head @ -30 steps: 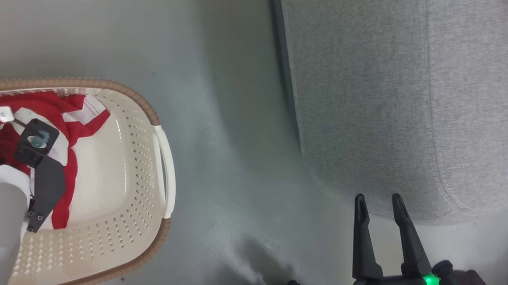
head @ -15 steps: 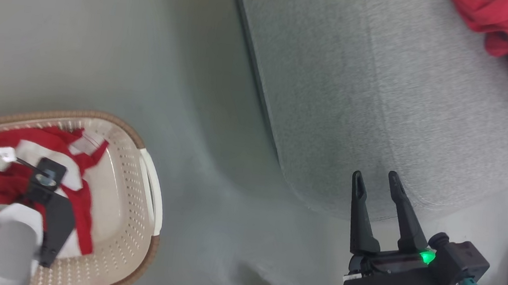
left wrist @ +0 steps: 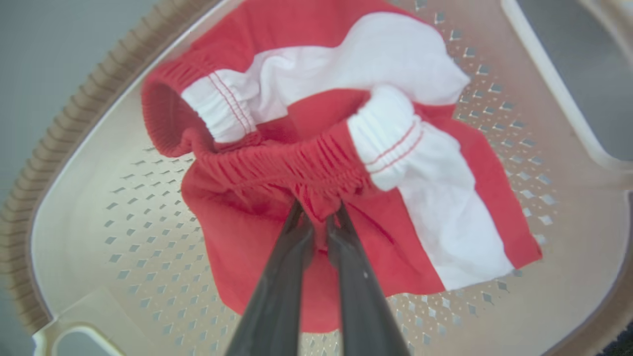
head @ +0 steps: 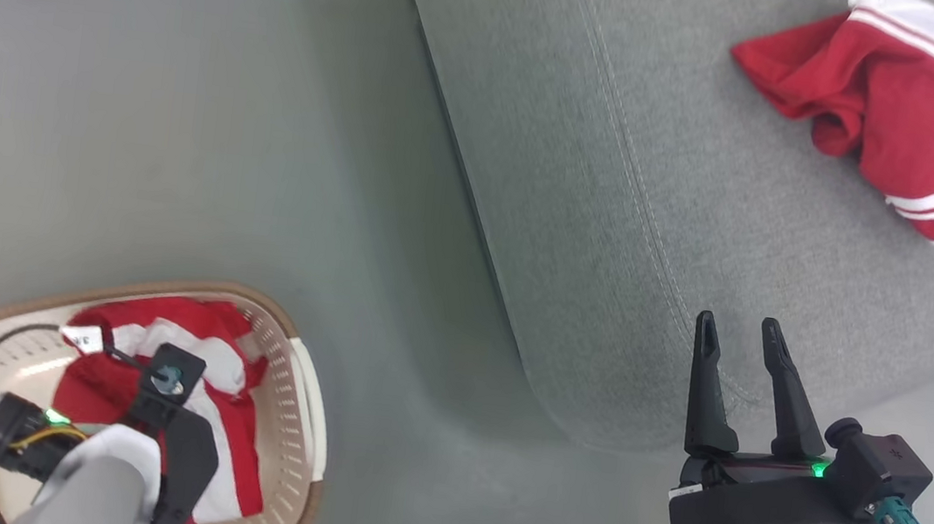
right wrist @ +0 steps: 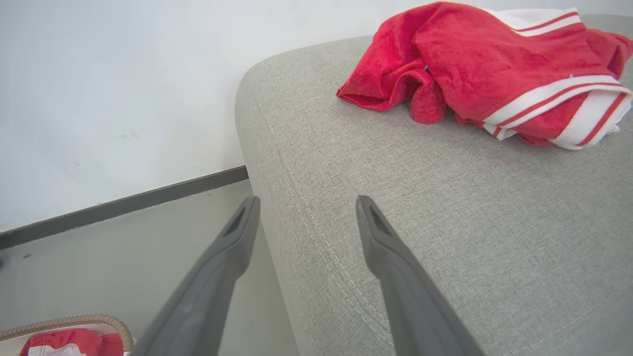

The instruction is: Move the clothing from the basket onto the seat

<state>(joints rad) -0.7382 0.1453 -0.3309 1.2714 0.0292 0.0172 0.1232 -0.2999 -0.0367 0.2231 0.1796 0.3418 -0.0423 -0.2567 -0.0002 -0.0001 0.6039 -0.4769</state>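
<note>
The left tool (left wrist: 316, 213) is clamping the bunched red waistband of the clothing (left wrist: 277, 163) in the basket (left wrist: 84, 232), since a gathered fold gives it purchase. The right tool (head: 737, 325) is hovering with fingers apart (empty) at the corner of the seat (head: 619, 165), where another red garment (head: 904, 127) is lying. Floor (head: 226, 138) is separating them, and the basket's wall is probably the only obstacle.

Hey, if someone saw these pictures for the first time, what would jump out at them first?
First, the red and white garment bunched in the cream basket, its elastic waistband pinched by the shut left gripper. Next, another red garment lying crumpled on the grey seat, beyond the open, empty right gripper at the seat's near corner.
</note>
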